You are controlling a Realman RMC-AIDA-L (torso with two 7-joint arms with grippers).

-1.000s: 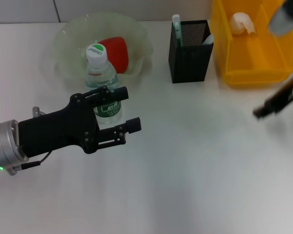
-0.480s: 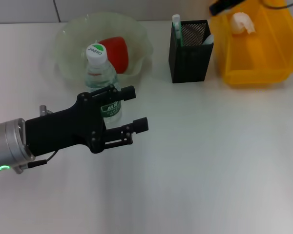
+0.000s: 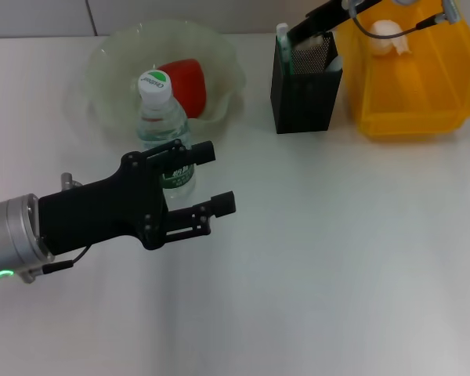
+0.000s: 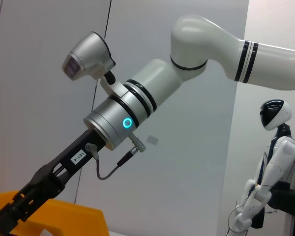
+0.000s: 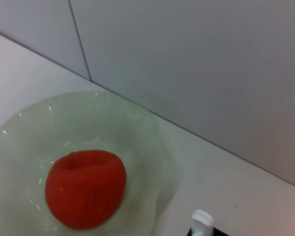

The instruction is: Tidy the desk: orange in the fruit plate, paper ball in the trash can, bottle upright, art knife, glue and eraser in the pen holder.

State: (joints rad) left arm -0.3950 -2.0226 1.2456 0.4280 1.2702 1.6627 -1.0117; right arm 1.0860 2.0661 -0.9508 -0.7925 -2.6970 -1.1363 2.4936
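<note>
The bottle [image 3: 161, 117] with its white-green cap stands upright in front of the fruit plate [image 3: 110, 59]. The orange [image 3: 185, 82] lies in the plate and also shows in the right wrist view [image 5: 86, 194]. My left gripper [image 3: 216, 177] is open and empty, just in front of the bottle and hiding part of its label. The black pen holder [image 3: 304, 90] holds the glue [image 3: 283, 37] and a pale item. My right gripper [image 3: 309, 22] hovers over the pen holder's back rim. The paper ball [image 3: 388, 35] lies in the yellow trash can [image 3: 411, 102]. I cannot make out the art knife or eraser.
The plate, pen holder and trash can stand in a row along the table's far edge. In the left wrist view the right arm [image 4: 137, 98] reaches down over the yellow trash can [image 4: 64, 216].
My right arm has swung from the right side of the table up and left to above the pen holder. My left gripper has shifted slightly right, staying open by the bottle.
</note>
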